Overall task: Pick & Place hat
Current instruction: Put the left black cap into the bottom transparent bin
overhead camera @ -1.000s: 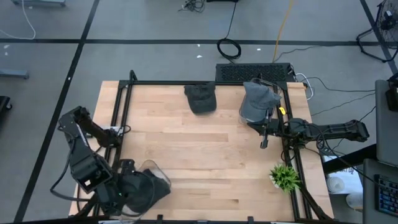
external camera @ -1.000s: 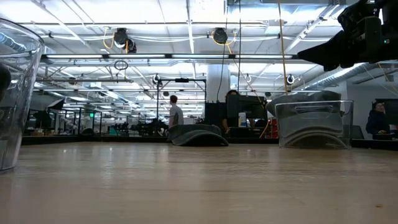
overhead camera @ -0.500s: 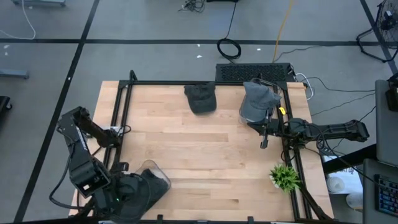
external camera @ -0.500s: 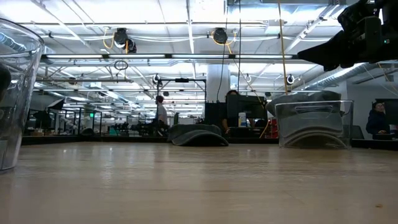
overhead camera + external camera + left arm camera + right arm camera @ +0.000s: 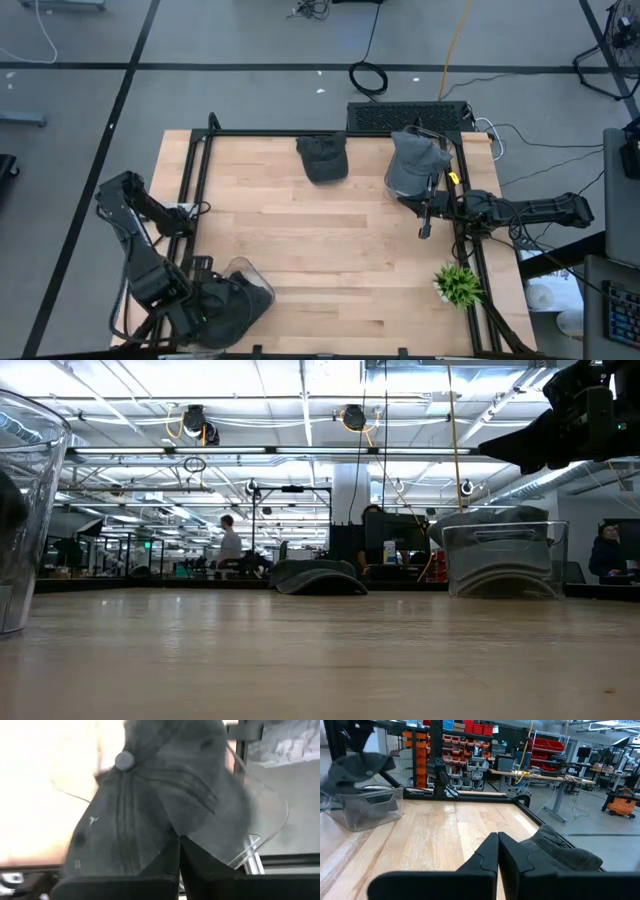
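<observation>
Left gripper [image 5: 205,310] has shifted, jaws shut above a hat [image 5: 235,305] on the clear bin [image 5: 258,278].

Left arm folded low at the table's [image 5: 330,250] near-left corner, left gripper [image 5: 179,851] fingers pressed together. Right arm stretched in level over the table's right edge, right gripper [image 5: 497,851] closed, empty.

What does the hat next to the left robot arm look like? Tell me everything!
The hat is a dark grey cloth cap with stitched panels and a round button on top. It sits at the table's near left corner, draped over a clear plastic container. The left tool, its fingers closed together, is above the cap.
</observation>
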